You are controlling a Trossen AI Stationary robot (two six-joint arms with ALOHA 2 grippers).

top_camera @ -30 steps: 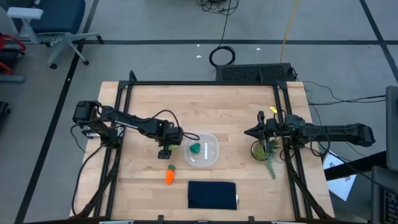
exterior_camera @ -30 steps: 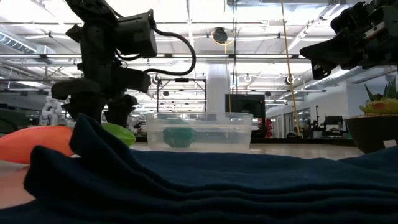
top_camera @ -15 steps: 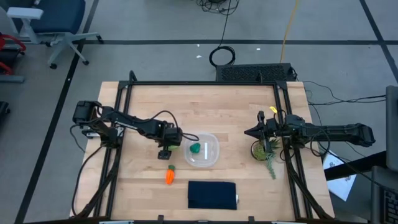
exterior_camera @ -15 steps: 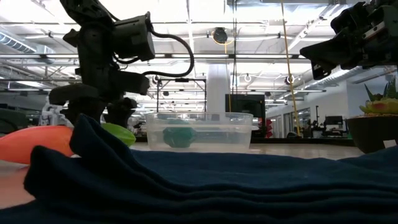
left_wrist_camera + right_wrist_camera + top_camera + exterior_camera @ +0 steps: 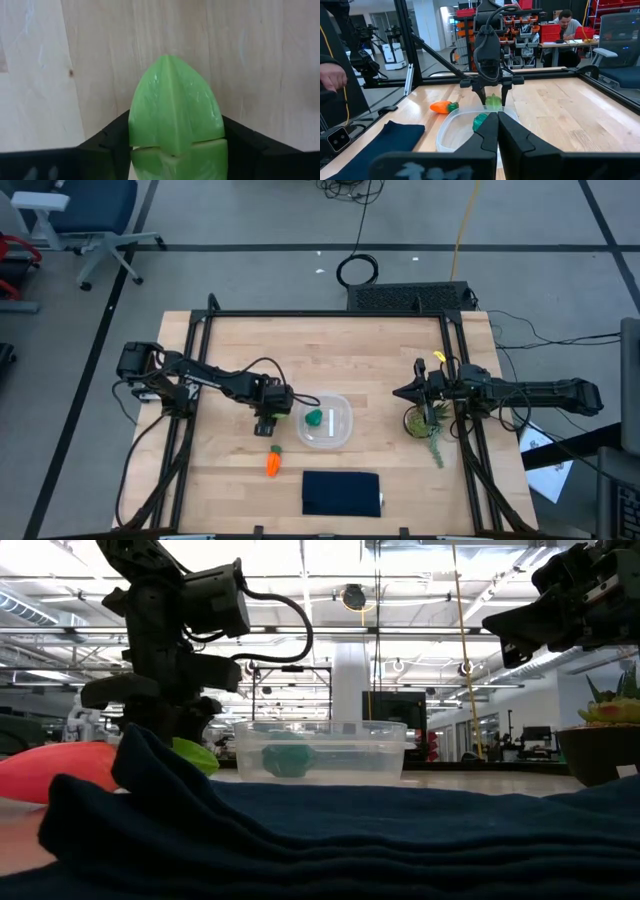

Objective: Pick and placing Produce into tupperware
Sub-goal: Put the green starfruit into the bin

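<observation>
Left gripper point(image 5: 175, 145) pinches the light yellow-green leafy toy piece point(image 5: 174, 107) across its smooth sides; it appears light, rigid, possibly slippery. Right gripper point(image 5: 497, 131) is pressed together.

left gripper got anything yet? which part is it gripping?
The left gripper has its fingers against both sides of the yellow-green leafy piece, at its wide base, on the table beside the tupperware. Lift cannot be told.
</observation>
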